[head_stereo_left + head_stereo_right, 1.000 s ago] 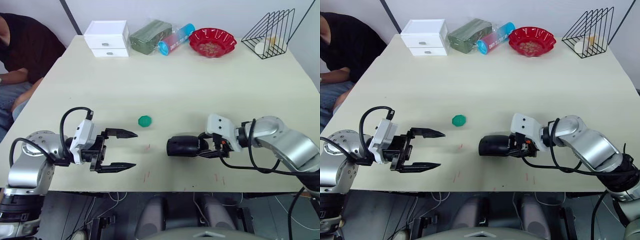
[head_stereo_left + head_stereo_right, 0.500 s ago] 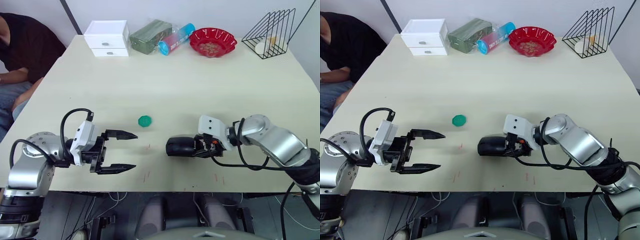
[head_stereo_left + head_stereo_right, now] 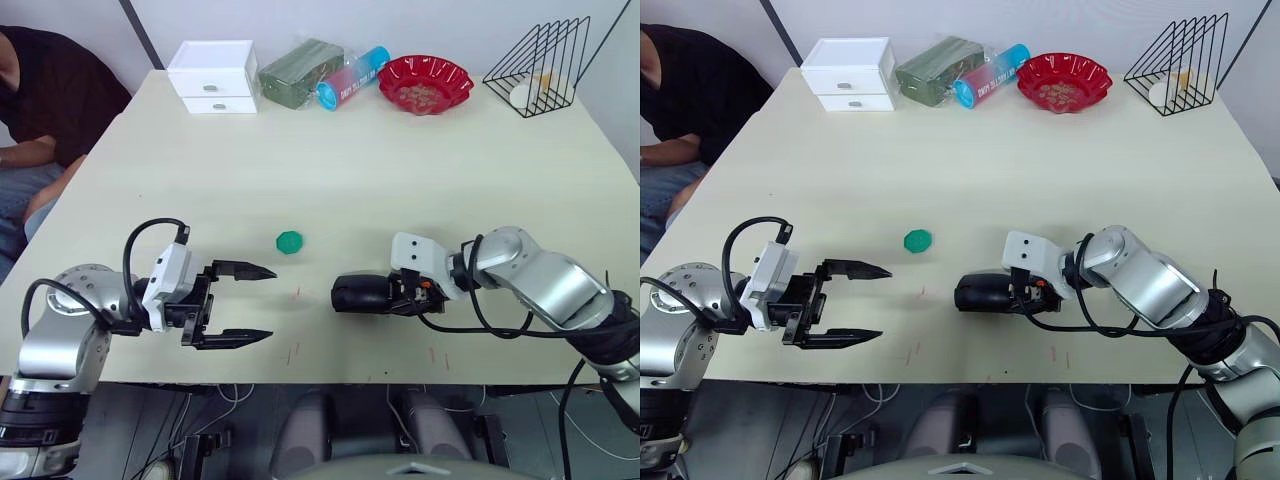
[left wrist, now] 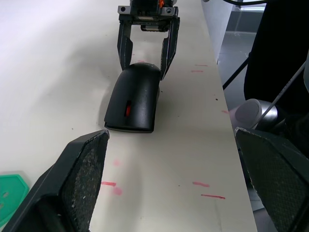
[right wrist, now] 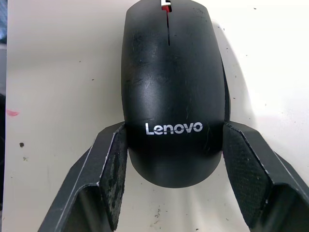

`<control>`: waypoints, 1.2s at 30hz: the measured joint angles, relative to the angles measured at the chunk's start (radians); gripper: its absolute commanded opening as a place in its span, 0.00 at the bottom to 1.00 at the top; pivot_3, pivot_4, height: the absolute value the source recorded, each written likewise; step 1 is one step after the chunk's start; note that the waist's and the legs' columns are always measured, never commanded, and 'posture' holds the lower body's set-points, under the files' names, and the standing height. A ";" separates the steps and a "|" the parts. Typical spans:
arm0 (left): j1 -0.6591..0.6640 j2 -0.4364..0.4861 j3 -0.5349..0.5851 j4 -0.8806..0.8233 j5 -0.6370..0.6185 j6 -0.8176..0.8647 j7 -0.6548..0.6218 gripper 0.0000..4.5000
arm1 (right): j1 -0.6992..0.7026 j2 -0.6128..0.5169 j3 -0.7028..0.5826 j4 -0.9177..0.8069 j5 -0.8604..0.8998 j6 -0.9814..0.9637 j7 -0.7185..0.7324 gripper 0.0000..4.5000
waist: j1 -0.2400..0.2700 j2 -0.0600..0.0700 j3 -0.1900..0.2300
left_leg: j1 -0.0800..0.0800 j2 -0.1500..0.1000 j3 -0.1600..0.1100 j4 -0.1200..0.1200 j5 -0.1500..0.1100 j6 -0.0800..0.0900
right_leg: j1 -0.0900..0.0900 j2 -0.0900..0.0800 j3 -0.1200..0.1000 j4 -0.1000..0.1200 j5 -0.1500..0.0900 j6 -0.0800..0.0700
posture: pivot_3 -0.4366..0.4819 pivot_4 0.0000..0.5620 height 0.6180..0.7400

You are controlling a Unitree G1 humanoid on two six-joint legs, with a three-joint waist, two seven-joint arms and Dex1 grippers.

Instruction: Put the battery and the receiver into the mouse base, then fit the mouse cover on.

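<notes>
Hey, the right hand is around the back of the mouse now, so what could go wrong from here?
1. The right hand straddles the mouse at its rear, and both fingers are closed against its sides, so opening or pulling away might nudge the mouse across the table.
2. The cover already sits on; whether it is fully seated cannot be told, so it might be loose.

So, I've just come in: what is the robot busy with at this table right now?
The right gripper has its two fingers either side of the rear of an assembled black mouse, the mouse cover already sitting on it, on the table. The fingers are closed on its sides, gripping it. The left gripper waits open nearby, holding nothing. A small green dish lies between them, further back.
</notes>
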 measured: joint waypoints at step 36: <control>0.013 0.000 0.000 0.000 0.007 -0.004 0.008 1.00 | -0.089 0.032 0.070 -0.012 -0.015 0.151 -0.016 0.58 | -0.001 0.000 0.000 | -0.001 0.000 0.000 0.000 0.000 0.000 | -0.001 0.000 0.000 0.000 0.000 0.000 | 0.48 0.27 1.00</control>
